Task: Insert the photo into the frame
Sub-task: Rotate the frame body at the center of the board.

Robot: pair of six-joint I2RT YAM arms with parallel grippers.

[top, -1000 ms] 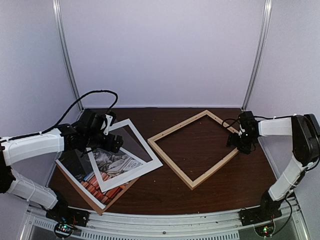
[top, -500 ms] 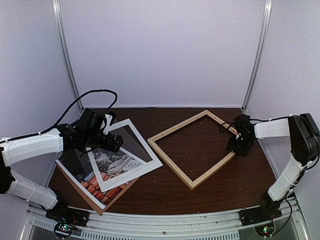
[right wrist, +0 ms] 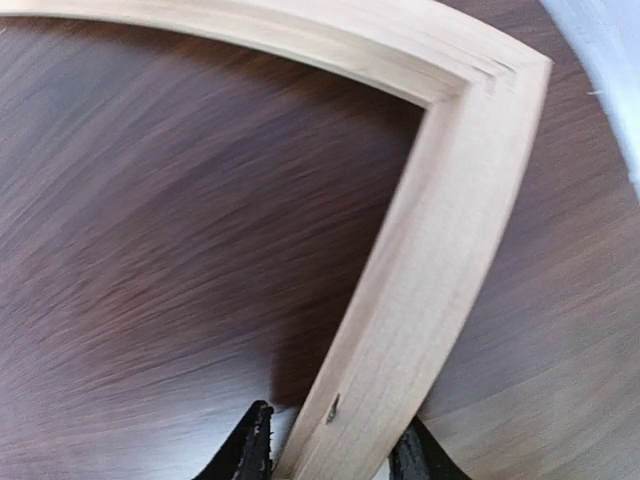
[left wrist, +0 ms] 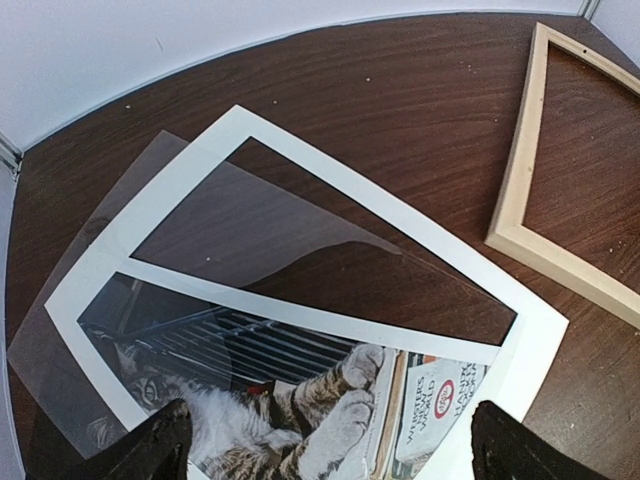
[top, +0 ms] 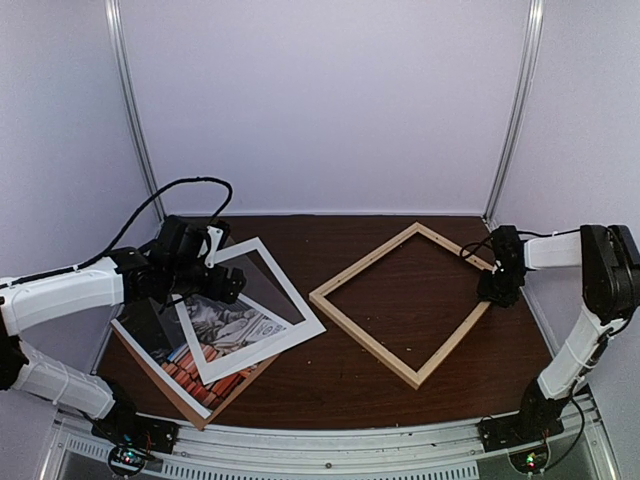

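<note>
The photo of a grey tabby cat on red books lies face up at the left, partly under a white mat. In the left wrist view the photo shows through the mat. My left gripper hovers over the mat's far edge, open and empty. The light wood frame lies flat as a diamond at centre right. My right gripper is shut on its right-hand rail near the corner. In the right wrist view the rail passes between my fingers.
A brown backing board lies under the photo at the near left. A clear sheet lies under the mat's far part. The frame's left rail shows in the left wrist view. Walls stand close behind and to the right.
My right gripper has pulled the frame to the right and a little nearer, turning it slightly. The left arm, photo and mat have not moved.
</note>
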